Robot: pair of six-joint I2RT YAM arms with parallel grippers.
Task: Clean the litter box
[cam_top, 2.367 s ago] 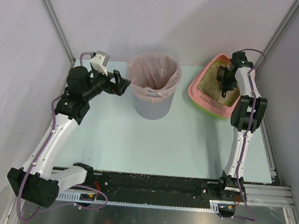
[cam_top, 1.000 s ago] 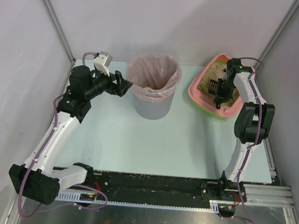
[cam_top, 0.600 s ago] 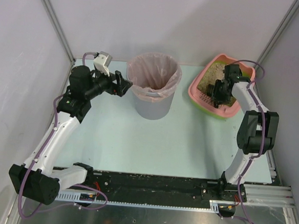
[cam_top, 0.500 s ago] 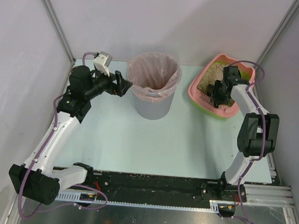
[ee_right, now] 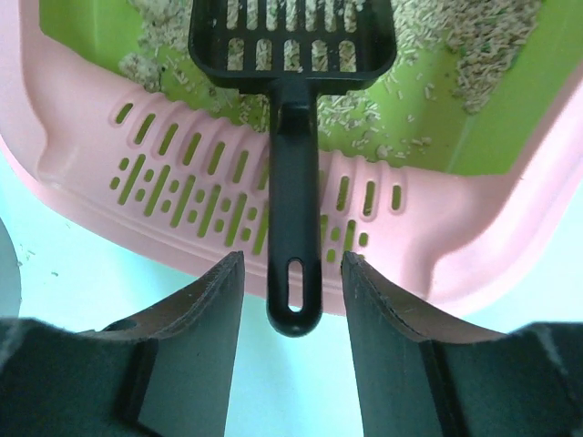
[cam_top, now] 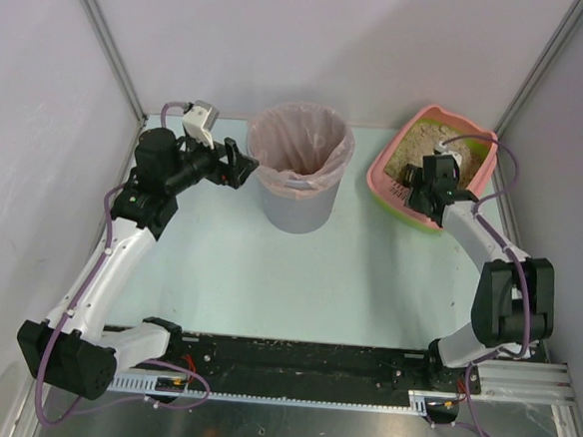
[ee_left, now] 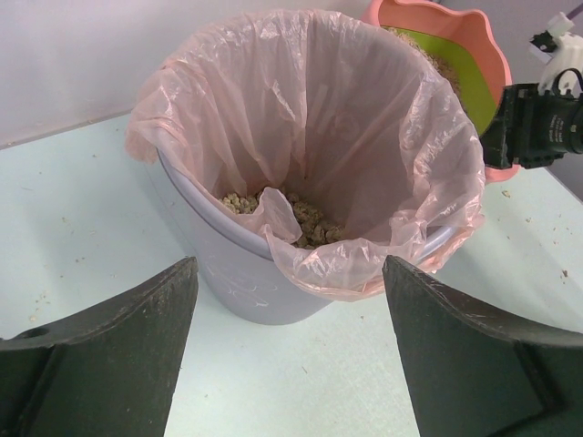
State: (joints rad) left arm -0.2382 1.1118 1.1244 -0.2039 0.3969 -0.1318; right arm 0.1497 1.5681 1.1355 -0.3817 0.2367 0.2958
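The litter box [cam_top: 484, 158] is a pink tray with a green inner rim and beige granules, at the back right; it also shows in the right wrist view [ee_right: 437, 238]. A black slotted scoop [ee_right: 293, 228] lies with its head in the granules and its handle across the slotted pink ledge. My right gripper [ee_right: 291, 266] [cam_top: 421, 188] is open, with its fingers on either side of the handle's end and a gap on both sides. My left gripper [cam_top: 243, 163] [ee_left: 290, 273] is open and empty just left of the grey bin [cam_top: 297, 207].
The grey bin [ee_left: 239, 273] has a pinkish bag [ee_left: 364, 109] with some granules at its bottom. Grey walls stand close behind and to both sides. A few loose granules lie on the pale table [cam_top: 368, 274] near the box.
My right arm has risen a little and moved nearer, from over the litter box to its near-left ledge, and its elbow has dropped towards the near right. The left arm has hardly moved.
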